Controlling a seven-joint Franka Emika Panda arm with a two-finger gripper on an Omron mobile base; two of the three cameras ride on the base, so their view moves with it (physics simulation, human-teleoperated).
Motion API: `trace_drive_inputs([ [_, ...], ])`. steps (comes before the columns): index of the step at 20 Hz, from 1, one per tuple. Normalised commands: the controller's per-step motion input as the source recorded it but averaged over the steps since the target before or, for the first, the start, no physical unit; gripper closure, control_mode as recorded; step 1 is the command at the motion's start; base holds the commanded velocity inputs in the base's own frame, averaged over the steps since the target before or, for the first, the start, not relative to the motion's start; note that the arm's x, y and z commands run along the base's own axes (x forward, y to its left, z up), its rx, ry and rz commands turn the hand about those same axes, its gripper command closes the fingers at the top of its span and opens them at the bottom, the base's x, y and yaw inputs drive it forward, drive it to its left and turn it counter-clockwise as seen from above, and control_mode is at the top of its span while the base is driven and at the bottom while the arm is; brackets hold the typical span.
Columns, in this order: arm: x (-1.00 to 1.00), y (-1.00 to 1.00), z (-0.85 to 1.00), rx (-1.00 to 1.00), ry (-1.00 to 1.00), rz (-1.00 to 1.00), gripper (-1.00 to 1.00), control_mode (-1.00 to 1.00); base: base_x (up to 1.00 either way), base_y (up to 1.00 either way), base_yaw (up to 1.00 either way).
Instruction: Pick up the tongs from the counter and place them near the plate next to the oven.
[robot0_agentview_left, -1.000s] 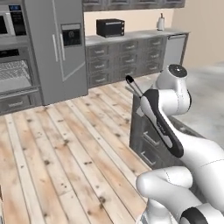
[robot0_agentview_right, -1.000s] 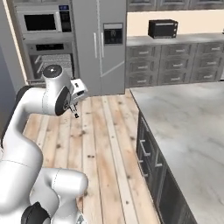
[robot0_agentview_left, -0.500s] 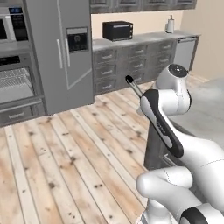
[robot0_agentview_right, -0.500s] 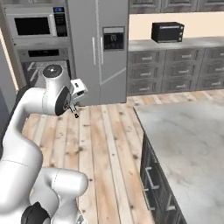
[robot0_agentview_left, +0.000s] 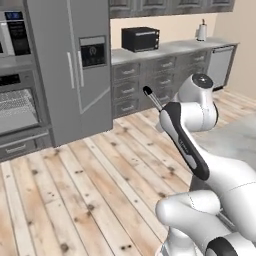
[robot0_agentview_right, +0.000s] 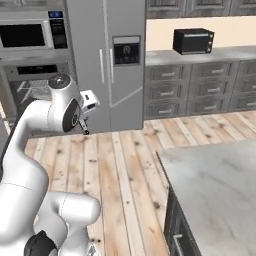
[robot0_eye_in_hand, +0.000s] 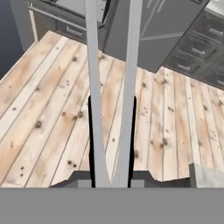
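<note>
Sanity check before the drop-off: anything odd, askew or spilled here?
Nothing spilled or damaged. The tongs sit clamped in the gripper above the wood floor, a black tip poking past the arm. The toaster oven stands square on the far counter.

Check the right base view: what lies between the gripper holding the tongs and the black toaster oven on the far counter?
In that view, the steel fridge and bare wood floor separate the gripper, shut on the tongs, from the oven.
</note>
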Motion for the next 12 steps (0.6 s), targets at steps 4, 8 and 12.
trace_drive_inputs([
  [4, 0.00, 0.00, 0.00, 0.00, 0.00, 0.00, 1.00, 1.00, 1.00, 0.00, -0.13],
  [8, 0.00, 0.00, 0.00, 0.00, 0.00, 0.00, 1.00, 1.00, 1.00, 0.00, -0.24],
  [12, 0.00, 0.00, 0.00, 0.00, 0.00, 0.00, 1.00, 1.00, 1.00, 0.00, -0.37],
])
